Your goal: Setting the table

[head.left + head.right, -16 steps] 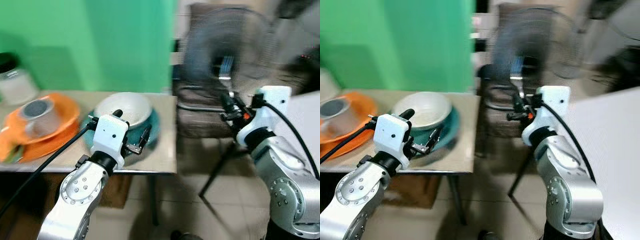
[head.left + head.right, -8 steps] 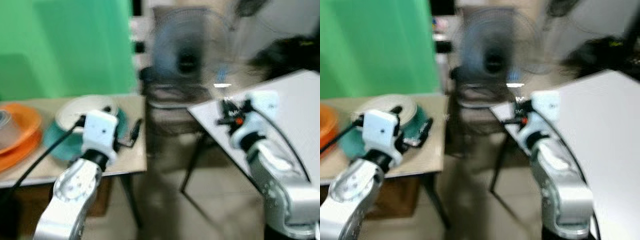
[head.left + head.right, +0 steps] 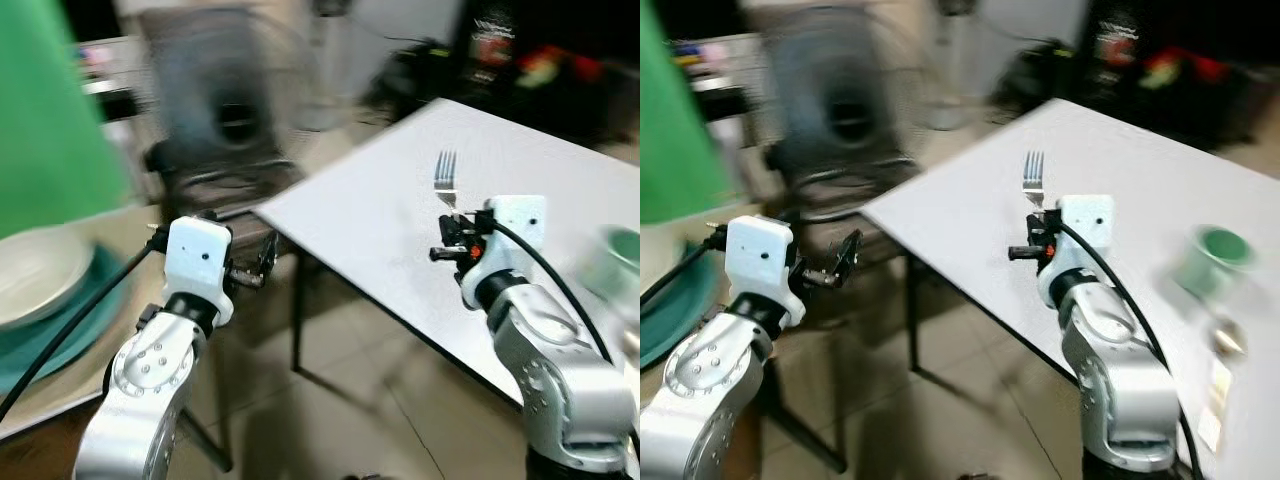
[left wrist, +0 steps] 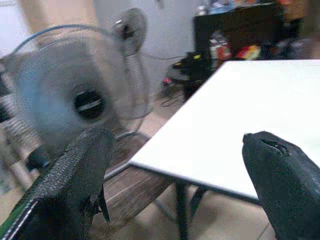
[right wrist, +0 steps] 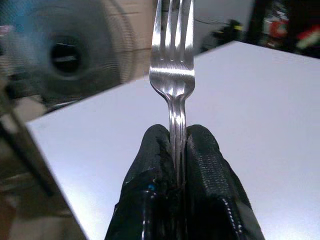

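We face the broad white rectangular table (image 3: 560, 190), our right gripper (image 5: 177, 137) pinching a slim silver metal fork (image 5: 173, 55) upright by its handle above it (left gripper (image 4: 175, 165) spread wide, empty), and motion blur may spoil placement.

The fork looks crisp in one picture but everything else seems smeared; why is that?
Right wrist view: the fork is sharp, clamped in the right end effector, while the fan behind blurs. Both eye views: motion blur smears the fan, the green cup and the white table edges.
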`<state>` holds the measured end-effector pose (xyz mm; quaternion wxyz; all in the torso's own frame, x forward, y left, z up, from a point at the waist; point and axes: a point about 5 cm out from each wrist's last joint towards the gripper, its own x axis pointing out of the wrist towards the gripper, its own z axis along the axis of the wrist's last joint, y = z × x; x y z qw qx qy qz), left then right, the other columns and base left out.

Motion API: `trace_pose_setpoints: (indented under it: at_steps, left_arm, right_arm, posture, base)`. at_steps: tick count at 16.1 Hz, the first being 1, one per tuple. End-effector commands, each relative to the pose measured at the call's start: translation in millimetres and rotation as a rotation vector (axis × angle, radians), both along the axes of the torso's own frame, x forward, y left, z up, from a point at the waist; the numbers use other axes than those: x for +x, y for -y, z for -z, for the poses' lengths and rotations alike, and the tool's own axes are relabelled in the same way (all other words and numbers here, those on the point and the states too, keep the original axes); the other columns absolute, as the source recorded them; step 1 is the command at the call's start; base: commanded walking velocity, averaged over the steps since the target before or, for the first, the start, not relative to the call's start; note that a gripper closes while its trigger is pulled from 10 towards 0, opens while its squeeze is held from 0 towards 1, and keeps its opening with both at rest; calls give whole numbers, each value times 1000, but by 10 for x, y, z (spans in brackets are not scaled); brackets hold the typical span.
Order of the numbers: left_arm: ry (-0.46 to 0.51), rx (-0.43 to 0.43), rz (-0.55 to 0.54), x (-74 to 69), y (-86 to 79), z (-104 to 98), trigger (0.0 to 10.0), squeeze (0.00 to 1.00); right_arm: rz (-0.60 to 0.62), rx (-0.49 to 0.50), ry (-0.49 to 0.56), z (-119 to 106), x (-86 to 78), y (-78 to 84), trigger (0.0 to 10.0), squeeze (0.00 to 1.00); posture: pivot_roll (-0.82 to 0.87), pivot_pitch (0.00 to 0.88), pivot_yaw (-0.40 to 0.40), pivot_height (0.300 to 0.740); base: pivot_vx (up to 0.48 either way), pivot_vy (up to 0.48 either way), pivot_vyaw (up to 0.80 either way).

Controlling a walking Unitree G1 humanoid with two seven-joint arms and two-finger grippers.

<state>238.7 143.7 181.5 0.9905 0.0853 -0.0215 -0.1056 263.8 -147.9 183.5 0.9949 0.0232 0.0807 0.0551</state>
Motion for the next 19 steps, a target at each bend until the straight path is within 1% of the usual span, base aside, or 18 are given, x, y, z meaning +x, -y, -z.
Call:
trace_pose_setpoints:
  at_steps: [1,4,9,10,11,13,17,19]
  left_arm:
    - [-19,6,-15,45,-20,21,10000,0]
    - [-17,12,-20,103,-38,0,10000,0]
    - [-19,18,-18,131,-56,5,10000,0]
    - [-28,11,-29,135,-66,14,10000,0]
    - [-33,-18,-45,123,-73,15,10000,0]
    - [-50,-23,-57,112,-94,34,10000,0]
    - [-41,-50,-57,73,-125,32,10000,0]
    - [-42,-63,-61,65,-159,16,10000,0]
  right_arm:
    - [2,7,-6,-11,20,-17,10000,0]
    - [9,21,-17,6,10,-41,10000,0]
    - [20,26,-29,16,-5,-52,10000,0]
    - [15,26,-34,14,-7,-64,10000,0]
    - [-9,24,-40,6,-3,-95,10000,0]
    - [-35,35,-45,-1,0,-129,10000,0]
    - [-112,34,-70,41,0,-233,10000,0]
    - [-143,40,-74,45,19,-282,10000,0]
  posture:
    - [-78,7,1,740]
    - [-78,14,7,740]
    - [-85,16,15,740]
    - [-86,15,14,740]
    - [-86,16,10,740]
    - [-83,16,3,740]
    - [-73,16,-10,740]
    - [-66,13,-12,740]
  base:
    - [0,266,-800]
    - [0,386,-800]
    - [0,406,-800]
    - [0,0,-450]
    - [0,0,0]
    - [0,0,0]
    - [0,0,0]
    - [291,0,0]
